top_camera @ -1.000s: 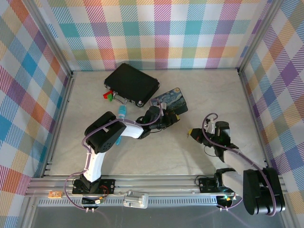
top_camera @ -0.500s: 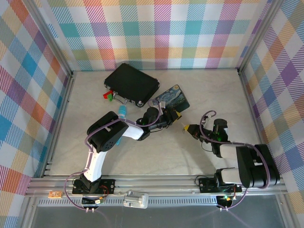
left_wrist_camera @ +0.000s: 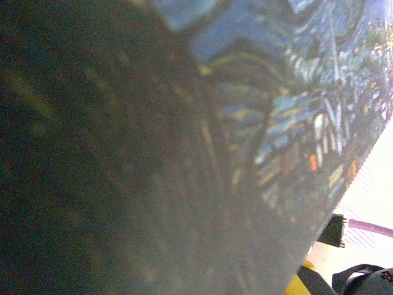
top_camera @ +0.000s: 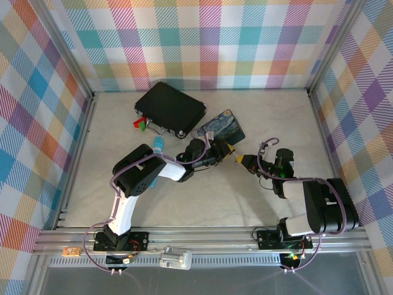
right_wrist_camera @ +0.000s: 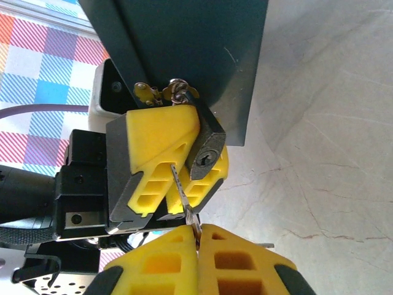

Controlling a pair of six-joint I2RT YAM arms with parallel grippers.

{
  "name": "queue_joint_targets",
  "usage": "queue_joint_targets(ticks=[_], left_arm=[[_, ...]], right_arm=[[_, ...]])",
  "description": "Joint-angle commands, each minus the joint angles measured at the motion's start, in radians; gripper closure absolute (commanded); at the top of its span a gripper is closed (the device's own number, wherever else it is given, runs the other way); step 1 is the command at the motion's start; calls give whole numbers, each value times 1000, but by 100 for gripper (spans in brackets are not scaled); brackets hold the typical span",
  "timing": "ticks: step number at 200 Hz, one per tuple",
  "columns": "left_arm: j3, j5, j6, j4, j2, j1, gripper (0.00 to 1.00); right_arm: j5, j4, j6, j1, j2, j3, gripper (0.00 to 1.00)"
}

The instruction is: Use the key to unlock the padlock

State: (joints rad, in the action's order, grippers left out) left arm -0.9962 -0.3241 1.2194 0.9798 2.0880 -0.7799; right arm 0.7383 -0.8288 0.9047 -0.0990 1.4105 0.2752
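The padlock (right_wrist_camera: 206, 152) is a small dark block whose silvery shackle (right_wrist_camera: 178, 90) hooks through the latch of the starry-night tin (right_wrist_camera: 184, 43). My left gripper (right_wrist_camera: 198, 161) is shut on the padlock's body, one yellow finger (right_wrist_camera: 156, 138) on each side. The keyhole faces my right gripper (right_wrist_camera: 198, 236), which is shut on the thin silvery key (right_wrist_camera: 184, 196). The key's tip rests just left of the keyhole, against the left gripper's finger, outside the lock. From above, the left gripper (top_camera: 225, 149) and right gripper (top_camera: 241, 160) nearly meet beside the tin (top_camera: 220, 128). The tin's print (left_wrist_camera: 295, 110) sits blurred against the left wrist camera.
A black case (top_camera: 170, 107) lies behind the tin, with small red and green pieces (top_camera: 141, 123) at its left corner. A light-blue stick (top_camera: 158, 144) lies by the left arm's elbow. Plaid walls enclose the table (top_camera: 276, 117) on three sides.
My right gripper has moved left and away from the base with the key, closing the gap to the padlock. The left gripper and the tin have shifted slightly.
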Motion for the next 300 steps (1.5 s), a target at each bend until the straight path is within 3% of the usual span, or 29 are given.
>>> queue_joint_targets(ticks=[1,80,300], left_arm=[[3,-6,32,71,15,3,100],[1,-6,39,80,20,1,100],[-25,-7,73,79,20,-29,100]], right_arm=[[11,-1,-10,2,5,14,100],[-30,91,-47,2,-59,1,100],[5,-44,-18,-4,61,51,100]])
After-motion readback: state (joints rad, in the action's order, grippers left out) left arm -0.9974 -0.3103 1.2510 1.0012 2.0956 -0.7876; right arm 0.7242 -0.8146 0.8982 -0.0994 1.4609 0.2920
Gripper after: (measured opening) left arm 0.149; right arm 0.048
